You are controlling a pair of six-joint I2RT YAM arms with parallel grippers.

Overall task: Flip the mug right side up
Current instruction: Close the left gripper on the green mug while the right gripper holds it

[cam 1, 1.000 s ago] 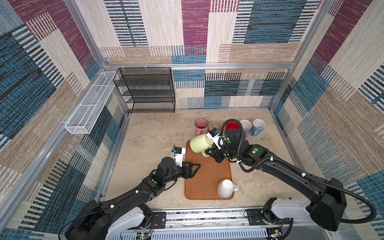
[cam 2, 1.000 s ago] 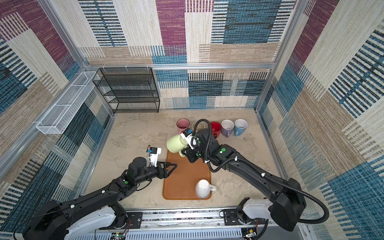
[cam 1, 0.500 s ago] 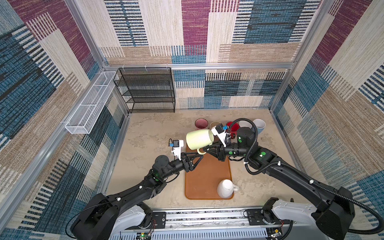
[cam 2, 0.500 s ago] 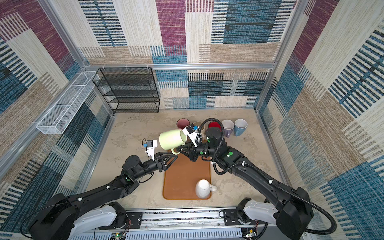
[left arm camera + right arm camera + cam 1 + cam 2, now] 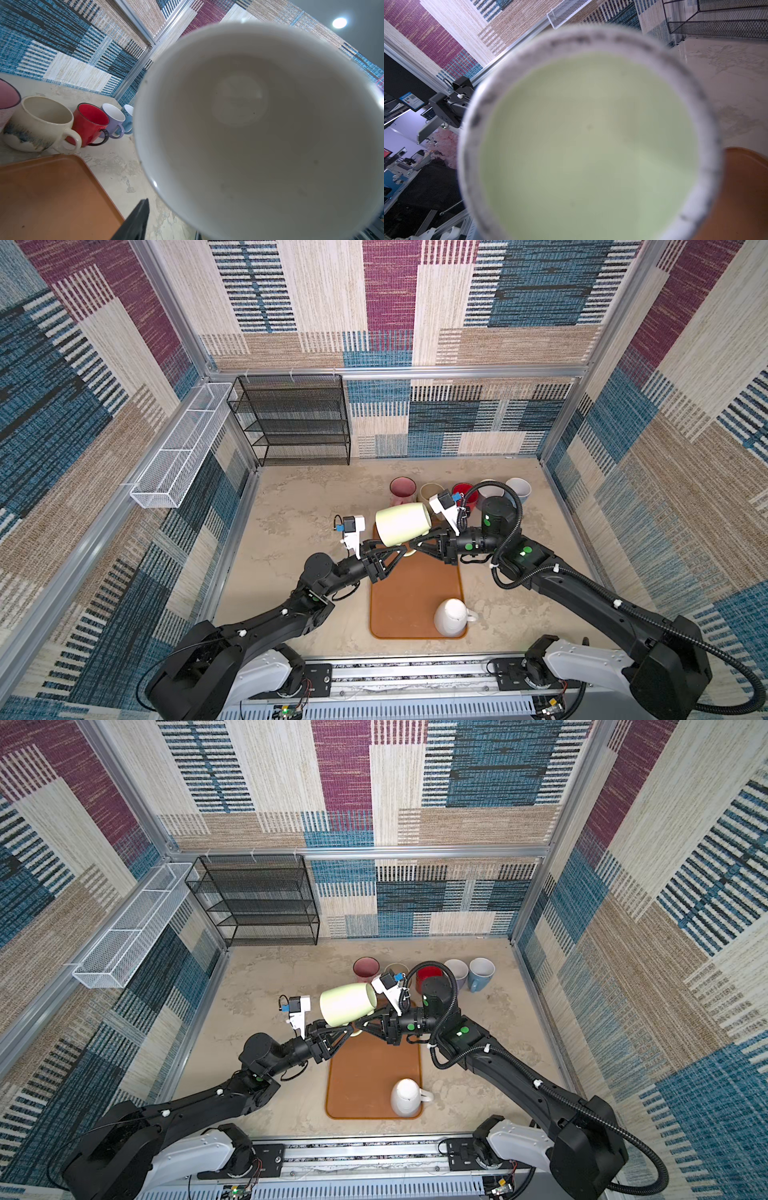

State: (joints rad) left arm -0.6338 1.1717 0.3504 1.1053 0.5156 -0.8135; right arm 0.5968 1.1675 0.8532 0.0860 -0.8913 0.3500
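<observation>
Above orange tray, right fingers clench sideways green mug; left fingers beneath, grip unclear.

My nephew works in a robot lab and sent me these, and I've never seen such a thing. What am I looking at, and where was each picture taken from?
It is a robot with two black arms, left and right; each ends in two fingers. The two wide pictures come from two cameras overhead; the two close-ups come from cameras on the wrists. The right arm's fingers hold a pale green mug sideways in the air: the right wrist picture shows its base, the left its inside. The left arm's fingers are right by the mug; whether they grip it is unclear. Below lies a brown tray with a white mug, apparently mouth down. Behind stands a row of upright mugs.
</observation>
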